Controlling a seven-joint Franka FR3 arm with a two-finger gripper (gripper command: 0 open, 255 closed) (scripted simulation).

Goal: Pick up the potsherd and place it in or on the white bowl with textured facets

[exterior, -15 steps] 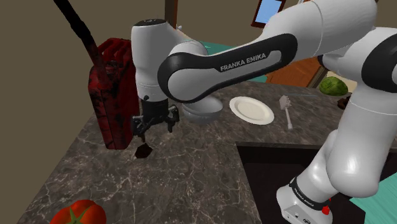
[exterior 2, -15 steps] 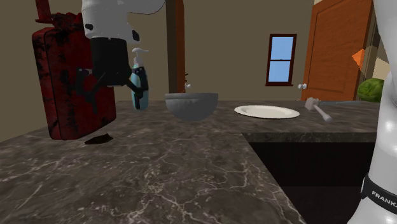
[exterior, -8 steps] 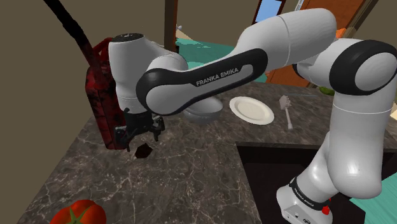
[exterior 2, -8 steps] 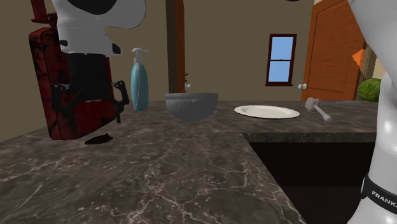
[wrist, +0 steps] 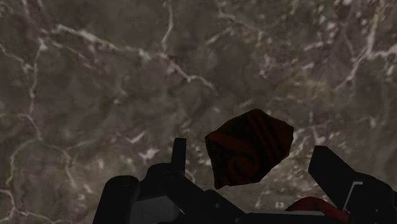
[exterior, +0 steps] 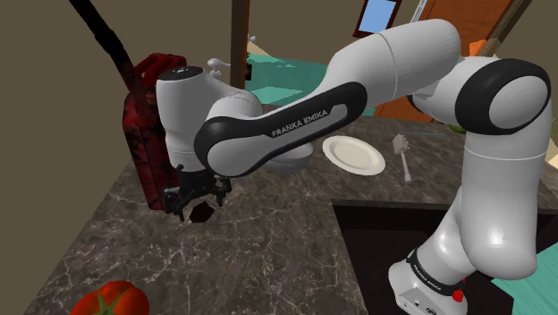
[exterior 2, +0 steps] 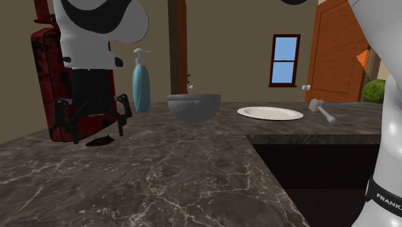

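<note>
Fingers point(wrist: 331, 170) flank the potsherd point(wrist: 249, 147), gaps either side.

The table point(exterior: 268, 242) looks like dark, veined stone with a smooth face. The potsherd point(wrist: 251, 149) is matt, dark red with black streaks. The bowl point(exterior 2: 193, 106) is faceted grey, the plate point(exterior 2: 270, 113) smooth off-white.

The potsherd point(exterior 2: 100, 141) lies on the tabletop point(exterior 2: 193, 174) beneath the claw point(exterior 2: 96, 131), before the case point(exterior 2: 45, 77); the bowl point(exterior 2: 193, 106) and plate point(exterior 2: 270, 113) sit toward the second exterior view's right.
</note>
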